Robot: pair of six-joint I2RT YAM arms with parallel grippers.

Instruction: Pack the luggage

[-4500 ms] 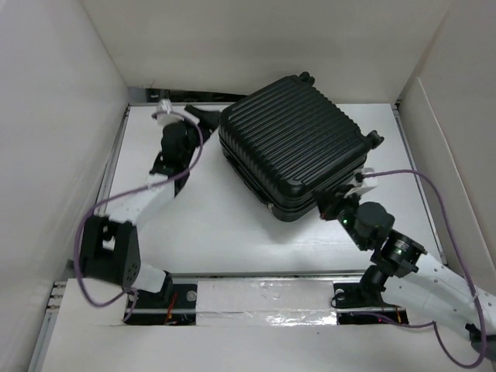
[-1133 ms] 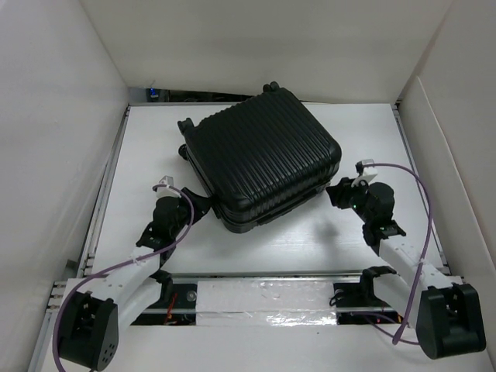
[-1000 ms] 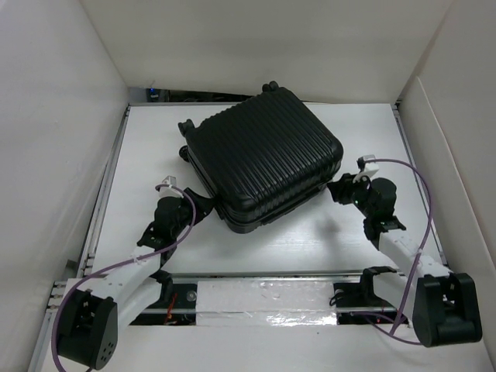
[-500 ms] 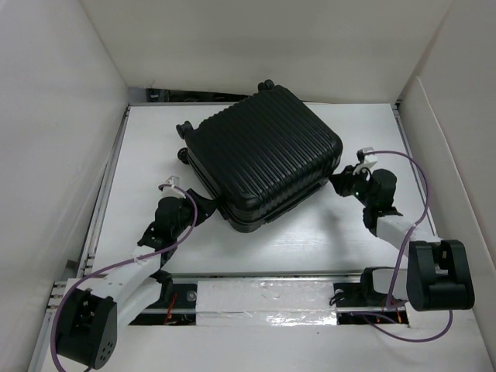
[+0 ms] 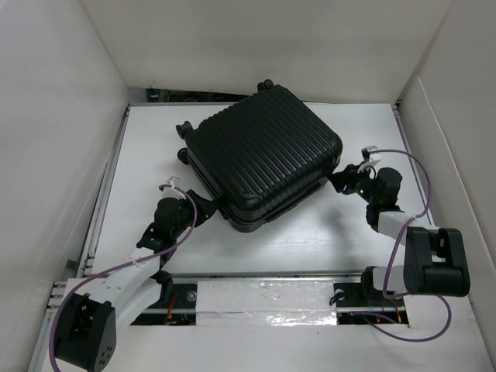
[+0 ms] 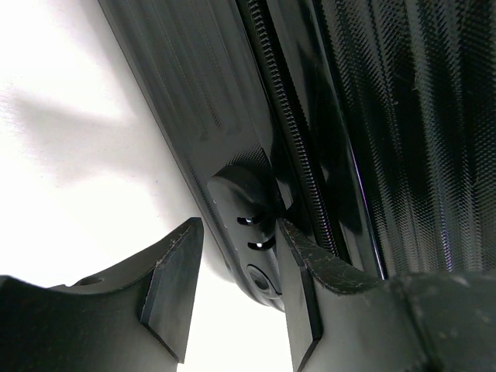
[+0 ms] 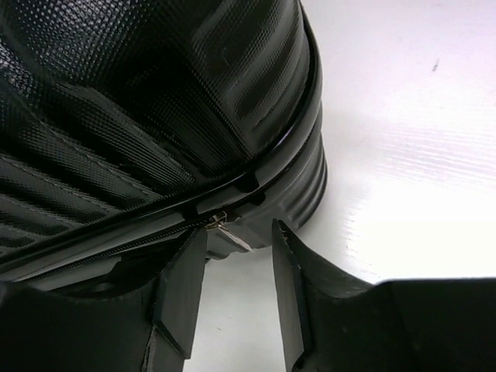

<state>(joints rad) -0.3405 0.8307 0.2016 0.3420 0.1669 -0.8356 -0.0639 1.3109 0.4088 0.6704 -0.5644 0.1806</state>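
The luggage [image 5: 263,159], a large black ribbed hard-shell suitcase, lies closed and flat on the white table, turned at an angle. My left gripper [image 5: 203,211] is open at its near-left corner; in the left wrist view the jaws [image 6: 236,287] straddle the bottom edge of the shell [image 6: 232,116] by the black lock [image 6: 249,225]. My right gripper [image 5: 339,183] is open at the right corner; in the right wrist view the jaws [image 7: 236,291] sit just below the metal zipper pull [image 7: 225,226] on the zip line [image 7: 116,232].
White walls enclose the table [image 5: 155,147] on the left, back and right. The suitcase wheels [image 5: 184,128] point to the far left. The arm bases sit on a taped rail [image 5: 263,302] at the near edge.
The suitcase was rotated and slid left earlier. In the last second the left gripper barely moved; the right arm folded in, bringing its gripper up to the right corner.
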